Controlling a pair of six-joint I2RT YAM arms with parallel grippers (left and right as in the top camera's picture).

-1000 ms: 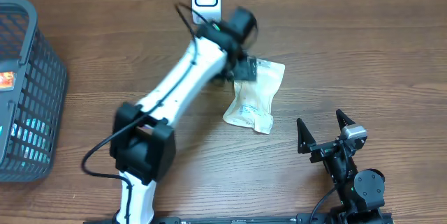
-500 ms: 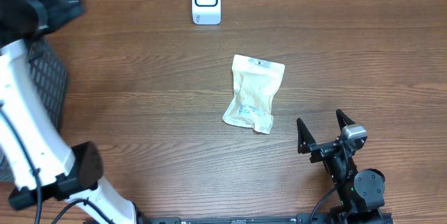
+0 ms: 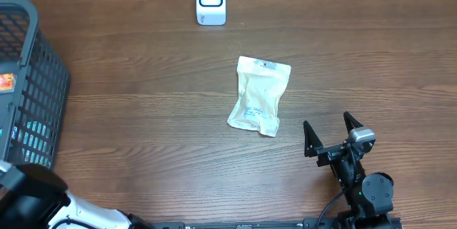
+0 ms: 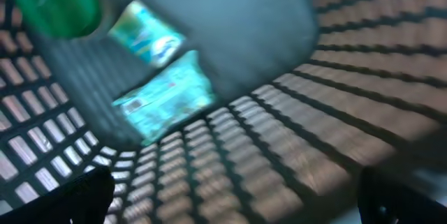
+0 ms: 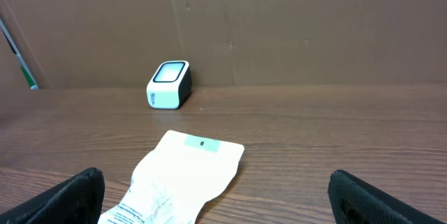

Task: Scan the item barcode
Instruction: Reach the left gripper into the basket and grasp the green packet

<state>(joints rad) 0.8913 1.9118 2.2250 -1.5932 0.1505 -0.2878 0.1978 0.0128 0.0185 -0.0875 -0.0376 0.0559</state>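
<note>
The wooden table (image 3: 143,100) carries everything, with the dark mesh basket (image 3: 43,65) at its left edge as the biggest thing on it. The left gripper (image 4: 234,192) hangs over the basket's inside, jaws spread wide and holding nothing; below it lie blurred teal packets (image 4: 164,95) and something round and green (image 4: 56,1). The right gripper (image 3: 327,122) sits near the front edge, likewise wide open and empty. The item to scan seems to be the pale pouch (image 3: 260,95), lying flat mid-table with its printed side up, between the right gripper and the small white scanner (image 3: 211,1) at the back edge — well apart from both. Whether the print near its lower end includes the barcode is too small to tell. To do the pick well, the nearer right arm should probably pinch the pouch by one edge, leaving the print uncovered — then tilt that face toward the scanner's window
</note>
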